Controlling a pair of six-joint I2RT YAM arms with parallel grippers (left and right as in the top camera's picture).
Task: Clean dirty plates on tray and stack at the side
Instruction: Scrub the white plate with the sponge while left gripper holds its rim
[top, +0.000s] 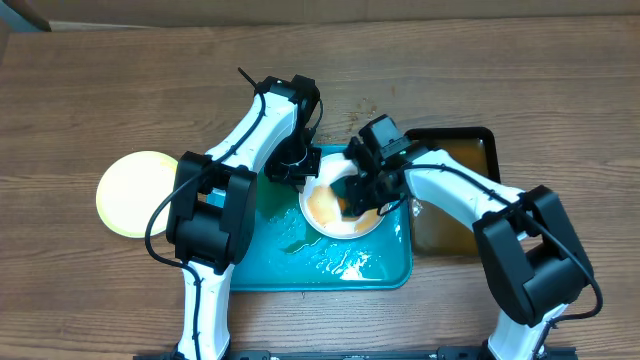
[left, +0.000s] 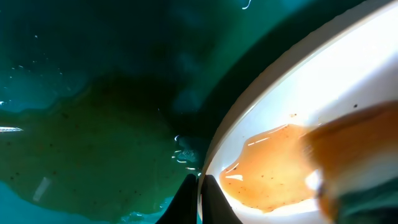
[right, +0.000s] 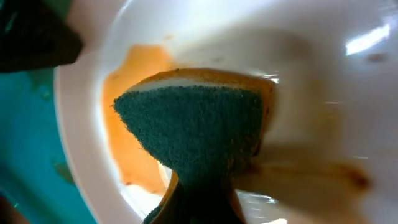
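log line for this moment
left hand: shut on white plate rim | right hand: shut on sponge, inside white plate | tray: wet | yellow-green plate: outside tray

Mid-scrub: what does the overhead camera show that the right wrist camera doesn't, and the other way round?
Overhead only: the pale yellow-green plate on the table left of the teal tray, and the black tray of brownish liquid on the right.
Right wrist only: the sponge up close, green scouring face toward the camera, and a brown smear beside it.
Both: the white plate on the teal tray, the orange-brown puddle in it, and the right gripper clamped on the sponge.
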